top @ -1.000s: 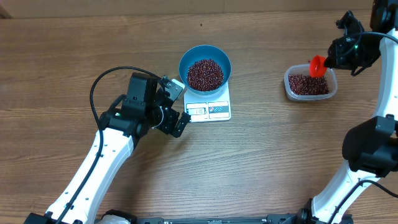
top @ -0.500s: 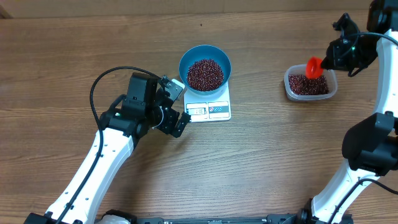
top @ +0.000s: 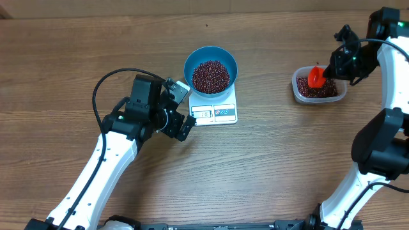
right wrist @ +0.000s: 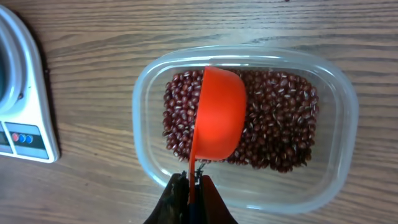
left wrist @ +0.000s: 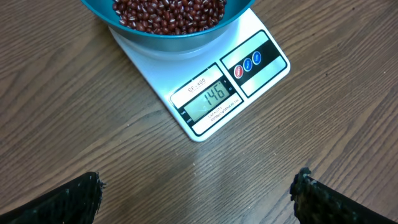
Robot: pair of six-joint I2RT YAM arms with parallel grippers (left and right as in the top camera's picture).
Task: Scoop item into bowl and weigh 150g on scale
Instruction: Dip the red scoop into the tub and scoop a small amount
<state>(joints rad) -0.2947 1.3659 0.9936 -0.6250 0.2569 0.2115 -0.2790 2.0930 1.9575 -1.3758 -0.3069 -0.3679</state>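
The blue bowl [top: 188,67] sits on the white scale [left wrist: 264,78] at upper centre, carrying a heap of beans [top: 211,76]; the display [left wrist: 208,102] reads 146, just short of target. The left jaws stand spread and empty just beside the scale's lower left. The right jaws are clenched on the thin handle of a red scoop [right wrist: 217,115], poised over the beans in the clear tub [right wrist: 339,93] at upper right. A full scoop would likely overshoot, so only a few beans are wanted. The handle could pivot in the grip, spilling beans on the table [top: 287,166]. A nudge from the left jaws would upset the reading.
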